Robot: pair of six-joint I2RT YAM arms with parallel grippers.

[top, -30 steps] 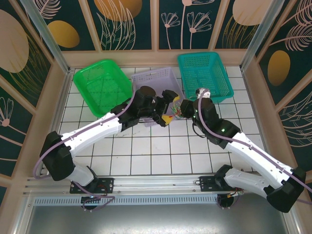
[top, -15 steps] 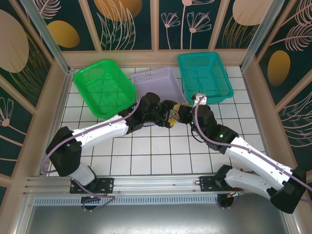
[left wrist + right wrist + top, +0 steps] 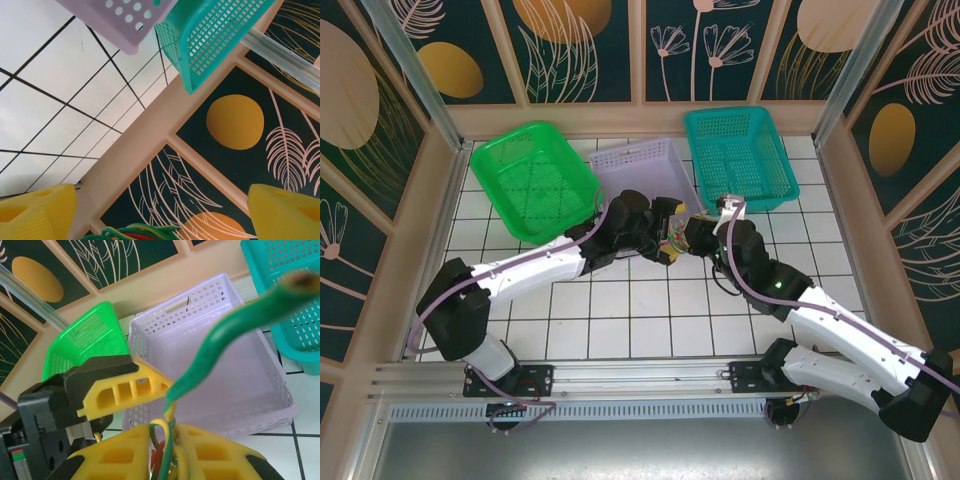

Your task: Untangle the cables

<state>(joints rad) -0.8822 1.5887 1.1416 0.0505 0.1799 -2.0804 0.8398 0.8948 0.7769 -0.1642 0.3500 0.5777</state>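
Currently: my left yellow-fingered gripper (image 3: 160, 215), jaws spread, empty. A bundle of thin green, yellow and red flexible cables (image 3: 134, 233) sits at six o'clock between them. My right yellow-fingered gripper (image 3: 167, 432) is clenched on that bundle. Likely risk: a left pull cinches knots, or strands slip.

Both arms stretched forward, elbows low, angled inward, grippers nose to nose. Left gripper (image 3: 663, 228): yellow fingers (image 3: 35, 215) spread wide. Right gripper (image 3: 692, 232): fingers (image 3: 215, 457) pressed close, pinching cables (image 3: 220, 340).
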